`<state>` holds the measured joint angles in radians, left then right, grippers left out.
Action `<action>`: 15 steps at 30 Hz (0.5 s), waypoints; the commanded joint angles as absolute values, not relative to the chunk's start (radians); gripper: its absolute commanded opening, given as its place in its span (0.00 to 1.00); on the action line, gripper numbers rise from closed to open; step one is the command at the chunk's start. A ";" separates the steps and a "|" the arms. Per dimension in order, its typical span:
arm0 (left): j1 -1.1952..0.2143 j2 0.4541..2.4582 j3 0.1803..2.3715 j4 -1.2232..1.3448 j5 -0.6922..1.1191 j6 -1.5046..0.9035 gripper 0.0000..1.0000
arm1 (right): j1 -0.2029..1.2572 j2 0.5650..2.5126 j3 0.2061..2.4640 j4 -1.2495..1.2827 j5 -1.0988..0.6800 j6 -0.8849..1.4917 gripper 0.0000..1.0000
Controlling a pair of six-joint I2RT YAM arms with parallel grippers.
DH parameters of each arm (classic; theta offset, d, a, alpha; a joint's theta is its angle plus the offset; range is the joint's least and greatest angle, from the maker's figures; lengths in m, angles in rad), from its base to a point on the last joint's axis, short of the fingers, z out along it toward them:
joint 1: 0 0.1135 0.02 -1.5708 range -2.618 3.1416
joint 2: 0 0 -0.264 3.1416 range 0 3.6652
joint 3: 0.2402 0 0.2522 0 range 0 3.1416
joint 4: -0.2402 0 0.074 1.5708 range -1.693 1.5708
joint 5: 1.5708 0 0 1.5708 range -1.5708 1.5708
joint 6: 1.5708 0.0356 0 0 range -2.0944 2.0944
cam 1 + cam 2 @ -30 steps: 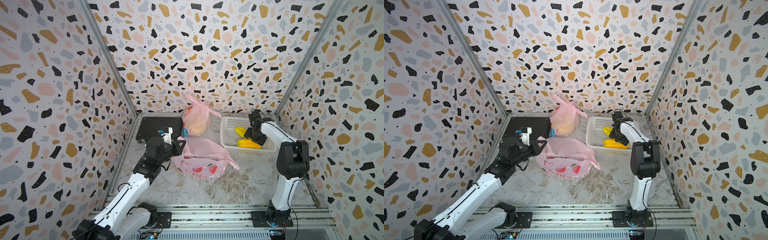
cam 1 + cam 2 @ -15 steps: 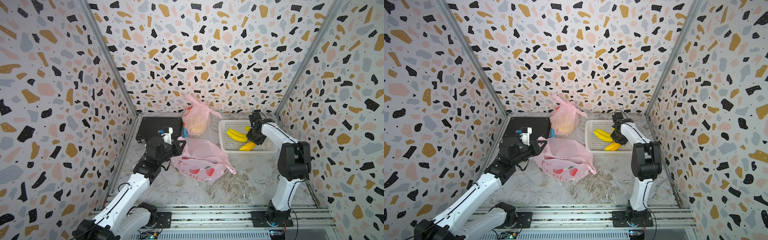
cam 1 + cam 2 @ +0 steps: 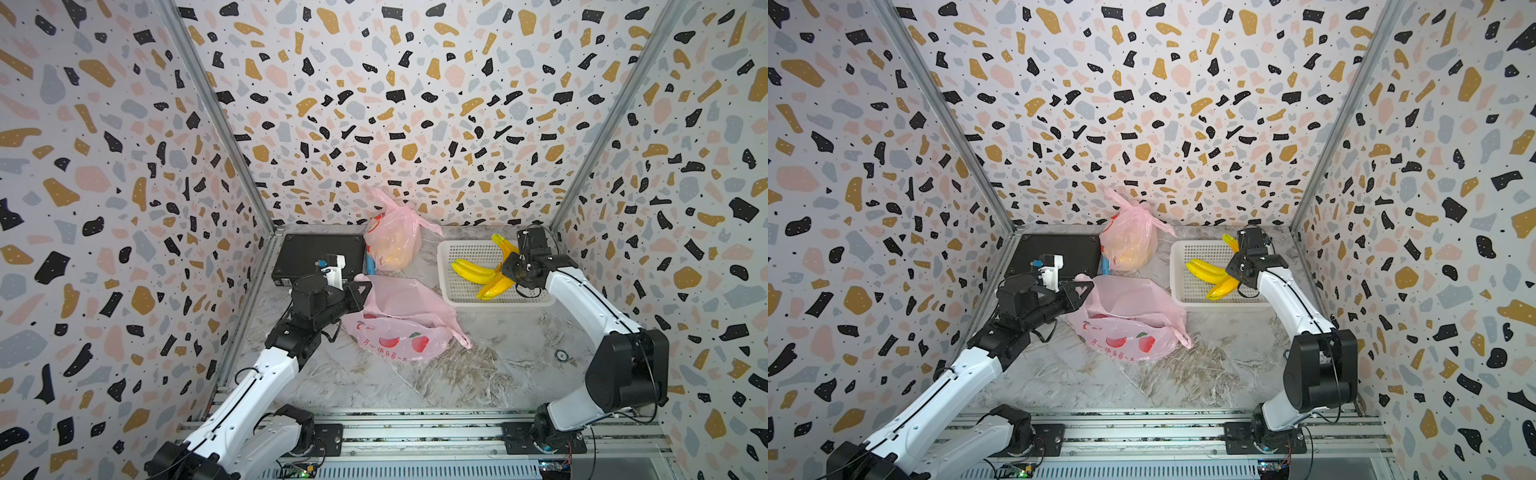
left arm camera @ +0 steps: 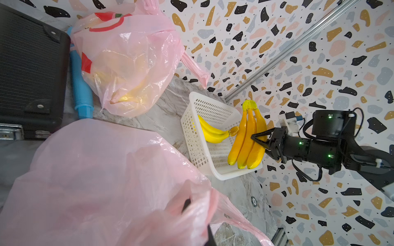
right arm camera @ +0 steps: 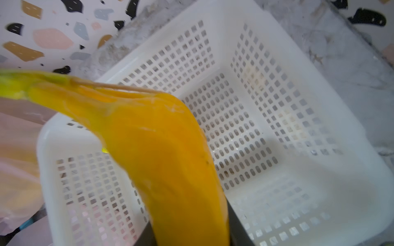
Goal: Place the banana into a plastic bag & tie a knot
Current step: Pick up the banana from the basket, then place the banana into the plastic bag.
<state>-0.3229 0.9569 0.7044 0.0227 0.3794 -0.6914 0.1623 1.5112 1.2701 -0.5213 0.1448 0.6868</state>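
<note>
My right gripper (image 3: 509,266) is shut on an orange-yellow banana bunch (image 3: 494,286) and holds it nearly upright above the white basket (image 3: 498,302). In the left wrist view, the black fingers (image 4: 259,136) pinch the banana (image 4: 247,138) at its middle. It covers the left and lower middle of the right wrist view (image 5: 166,149). A second yellow bunch (image 3: 471,270) lies in the basket. My left gripper (image 3: 365,286) is shut on the rim of the pink plastic bag (image 3: 399,316), which lies slack on the table. In its wrist view the plastic (image 4: 96,181) covers the left gripper (image 4: 198,219).
A knotted pink bag with fruit (image 3: 392,243) stands at the back wall. Beside it lies a black case (image 3: 320,253) with a blue tube (image 4: 80,85) along its edge. Patterned walls close in on three sides; the basket sits in the back right corner.
My right gripper closed on the banana bunch and lifted it out of the basket, tilting it upright. The left gripper kept its hold on the bag and stayed put.
</note>
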 commanded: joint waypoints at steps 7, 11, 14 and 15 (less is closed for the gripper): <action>-0.326 0.928 0.748 0.025 0.369 -0.668 0.00 | 0.216 1.293 1.167 -0.297 -0.120 0.490 0.21; -0.327 0.916 0.758 -0.005 0.373 -0.660 0.00 | 0.274 1.214 1.109 -0.176 -0.358 0.462 0.19; -0.326 0.906 0.764 -0.023 0.388 -0.650 0.00 | 0.328 1.189 1.073 -0.081 -0.520 0.475 0.19; -0.327 0.902 0.765 -0.029 0.397 -0.646 0.00 | 0.352 1.189 1.072 -0.078 -0.548 0.469 0.19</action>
<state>-0.3229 0.9253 0.7219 -0.0269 0.3817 -0.6758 0.3111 1.2133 1.0805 -0.1940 -0.3424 0.4957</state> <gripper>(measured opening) 0.047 0.343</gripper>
